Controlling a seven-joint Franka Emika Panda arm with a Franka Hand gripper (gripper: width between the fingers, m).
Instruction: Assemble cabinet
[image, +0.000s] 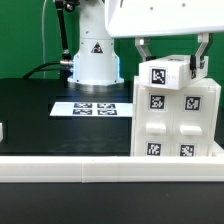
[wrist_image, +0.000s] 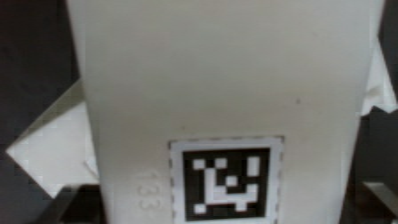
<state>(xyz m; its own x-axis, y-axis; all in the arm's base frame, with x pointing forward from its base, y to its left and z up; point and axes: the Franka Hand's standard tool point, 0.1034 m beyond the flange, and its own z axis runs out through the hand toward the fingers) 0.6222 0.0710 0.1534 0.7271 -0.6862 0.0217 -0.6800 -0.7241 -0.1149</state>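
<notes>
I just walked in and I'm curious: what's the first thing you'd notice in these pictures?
The big white cabinet with black-and-white square tags stands at the exterior view's right, by the table's front edge. The gripper reaches down from above, its fingers on either side of the cabinet's top piece. Behind, the marker board lies flat on the black table before the white robot base.

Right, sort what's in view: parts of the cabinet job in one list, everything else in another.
Job:
- cabinet, white, tagged panels
- small tagged white piece on its top
- gripper, fingers either side of that piece

Not the job:
- marker board, flat on the table
- robot base
- white rail along the table's front
</notes>
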